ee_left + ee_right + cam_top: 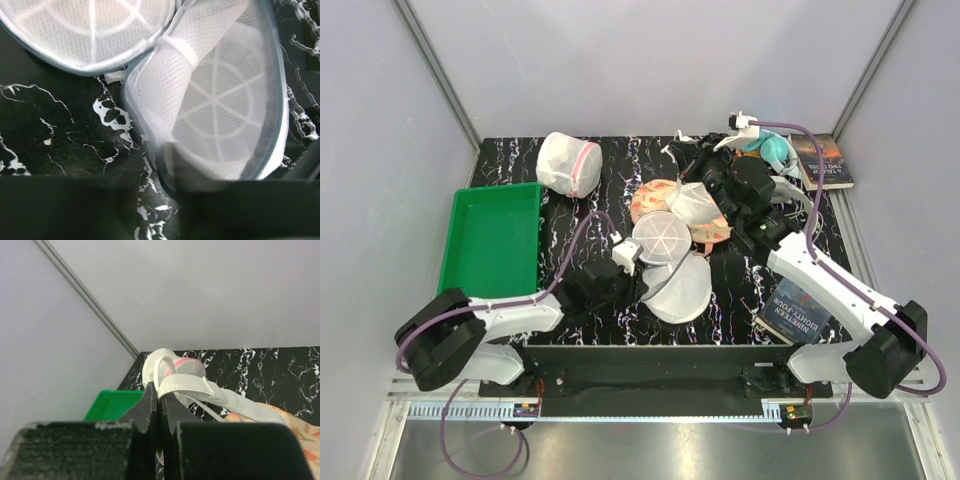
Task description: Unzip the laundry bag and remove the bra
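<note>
The laundry bag (660, 238) lies unzipped mid-table, its two round white mesh halves with grey zip rims spread apart; the second half (682, 290) lies nearer me. Both halves fill the left wrist view (220, 100). My left gripper (632, 275) rests at the bag's left edge; its jaws (160, 200) stand apart with the grey rim between them. My right gripper (708, 190) is shut on a white band of the bra (195, 385) and holds it up. The bra's white fabric (692, 205) hangs over the floral item just behind the bag.
A green tray (495, 240) stands at the left. A white mesh pouch with pink trim (568, 163) sits at the back left. A pink-orange floral item (655, 195) lies behind the bag. Books lie at the right front (793, 310) and back right (825, 160).
</note>
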Action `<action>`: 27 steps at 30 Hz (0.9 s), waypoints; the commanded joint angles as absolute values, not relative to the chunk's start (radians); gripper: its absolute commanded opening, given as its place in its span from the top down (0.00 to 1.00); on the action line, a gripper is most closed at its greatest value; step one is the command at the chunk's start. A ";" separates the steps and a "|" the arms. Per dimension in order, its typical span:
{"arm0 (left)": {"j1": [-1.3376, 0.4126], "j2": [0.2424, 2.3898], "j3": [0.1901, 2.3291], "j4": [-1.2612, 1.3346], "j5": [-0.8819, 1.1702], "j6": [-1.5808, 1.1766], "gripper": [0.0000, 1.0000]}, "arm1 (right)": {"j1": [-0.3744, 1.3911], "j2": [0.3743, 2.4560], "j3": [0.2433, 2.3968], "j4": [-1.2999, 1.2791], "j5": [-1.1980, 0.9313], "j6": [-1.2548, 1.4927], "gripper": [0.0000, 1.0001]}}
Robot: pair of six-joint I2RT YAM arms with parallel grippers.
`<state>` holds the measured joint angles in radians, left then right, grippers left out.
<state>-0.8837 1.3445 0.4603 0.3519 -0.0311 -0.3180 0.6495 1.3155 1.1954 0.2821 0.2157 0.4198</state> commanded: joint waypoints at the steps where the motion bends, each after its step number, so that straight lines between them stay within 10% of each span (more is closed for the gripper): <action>1: -0.884 1.223 0.520 0.328 -0.072 -0.328 0.49 | 0.643 1.261 1.253 0.213 0.157 0.362 1.00; 6: -0.884 1.079 0.557 0.232 -0.117 -0.293 0.06 | 0.643 1.226 1.264 0.088 0.098 0.330 1.00; 16: -0.879 0.854 0.710 0.178 -0.088 -0.187 0.01 | 0.644 1.219 1.269 -0.040 -0.153 0.357 1.00; 27: -0.865 1.083 0.933 0.278 -0.006 -0.169 0.01 | 0.646 1.226 1.261 -0.040 -0.328 0.439 1.00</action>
